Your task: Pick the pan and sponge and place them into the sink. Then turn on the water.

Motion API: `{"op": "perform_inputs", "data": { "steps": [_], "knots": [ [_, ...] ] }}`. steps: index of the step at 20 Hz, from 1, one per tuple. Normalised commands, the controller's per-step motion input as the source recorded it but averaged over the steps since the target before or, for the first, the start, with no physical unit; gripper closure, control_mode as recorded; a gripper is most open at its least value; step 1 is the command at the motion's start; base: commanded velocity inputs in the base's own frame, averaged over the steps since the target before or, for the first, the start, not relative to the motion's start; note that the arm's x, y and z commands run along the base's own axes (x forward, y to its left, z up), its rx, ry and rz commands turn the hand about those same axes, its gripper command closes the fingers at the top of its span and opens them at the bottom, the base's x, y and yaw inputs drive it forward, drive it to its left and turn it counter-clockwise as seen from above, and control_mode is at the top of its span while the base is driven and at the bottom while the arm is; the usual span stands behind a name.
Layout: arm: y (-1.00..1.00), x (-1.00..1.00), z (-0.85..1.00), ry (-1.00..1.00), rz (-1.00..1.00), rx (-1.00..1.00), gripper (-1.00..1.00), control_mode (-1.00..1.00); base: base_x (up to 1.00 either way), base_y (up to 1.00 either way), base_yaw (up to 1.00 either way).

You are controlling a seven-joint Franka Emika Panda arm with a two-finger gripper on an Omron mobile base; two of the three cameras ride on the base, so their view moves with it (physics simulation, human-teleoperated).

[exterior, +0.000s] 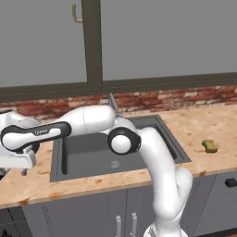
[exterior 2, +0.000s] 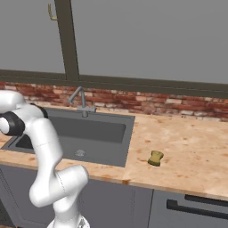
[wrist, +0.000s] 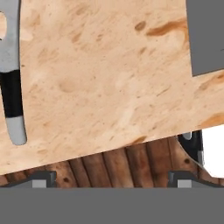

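Pan handle first: in the hand view a grey handle [wrist: 12, 74] with a black band runs nearly straight up and down along the left edge of the frame, its rounded end toward the lower left; the round body of the pan is cut off by the frame, so only the handle's line can be read. The gripper [wrist: 112, 177] sits at the bottom centre, its two dark fingertips [wrist: 39, 178] set wide apart with nothing between them, so the handle lies to the left of and above the hand in this picture, well apart from either tip. A corner of the sink [wrist: 205, 35] shows grey at the upper right, opposite the handle. Left base view: the arm reaches across to the far left of the frame, its hand low at the left edge over the counter [exterior: 28, 185], left of the sink [exterior: 92, 152]; the faucet [exterior: 112, 102] stands at the back rim, no stream running. The sponge [exterior: 210, 146] lies on the counter at the right of the frame, on the opposite side of the basin from the hand and well apart from it. Right base view: sponge [exterior 2: 155, 158] lies on the counter just right of the sink [exterior 2: 89, 129], basin bare, faucet [exterior 2: 80, 100] dry. Judged from this, the pan is the nearer target, and the hand would need to shift toward the handle and line up across its long axis.
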Motion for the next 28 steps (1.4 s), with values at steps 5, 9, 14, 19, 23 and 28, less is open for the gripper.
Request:
{"op": "perform_inputs", "data": {
  "steps": [5, 9, 14, 19, 23, 28],
  "knots": [
    [0.35, 0.36, -0.06, 0.06, 0.0, -0.03, -1.0, -1.0, 0.0, 0.0, 0.0],
    [0.42, 0.33, -0.08, 0.05, 0.0, -0.05, -1.0, -1.0, 0.0, 0.0, 0.0],
    [0.4, 0.27, -0.07, 0.06, 0.0, -0.11, -1.0, -1.0, 0.0, 0.0, 0.0],
    [0.4, 0.25, -0.08, 0.07, 0.0, -0.13, -1.0, -1.0, 0.0, 0.0, 0.0],
    [0.41, 0.26, -0.09, 0.07, 0.0, -0.13, -1.0, -1.0, 0.0, 0.0, 0.0],
    [0.43, 0.26, -0.11, 0.05, 0.0, -0.12, -1.0, -1.0, 0.0, 0.0, 0.0]
  ]
}}
